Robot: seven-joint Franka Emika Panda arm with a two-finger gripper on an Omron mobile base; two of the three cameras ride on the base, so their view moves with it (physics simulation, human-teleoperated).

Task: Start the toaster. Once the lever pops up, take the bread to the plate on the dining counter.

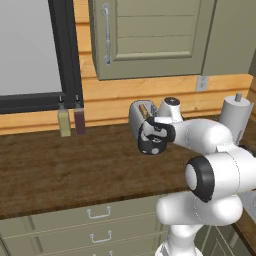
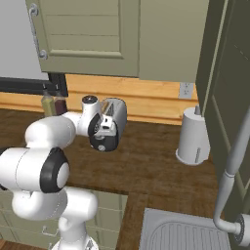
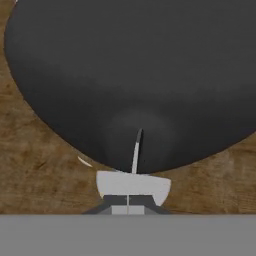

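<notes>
The toaster stands on the dark wooden worktop near the back wall, and the arm's hand covers part of it in both base views: the left base view leaves its rounded silver top, its grey side, the lower part of its black end with a knob and a tan edge of the bread in a slot, while the right base view shows part of its grey side. In the hand view the black end face fills most of the picture, its top and sides cut off. The gripper is closed, its 2 dark tips meeting over the outer edge of the pale lever, touching or nearly so; it grips nothing. A paper-towel roll stands well apart, and 2 small bottles stand by the window.
</notes>
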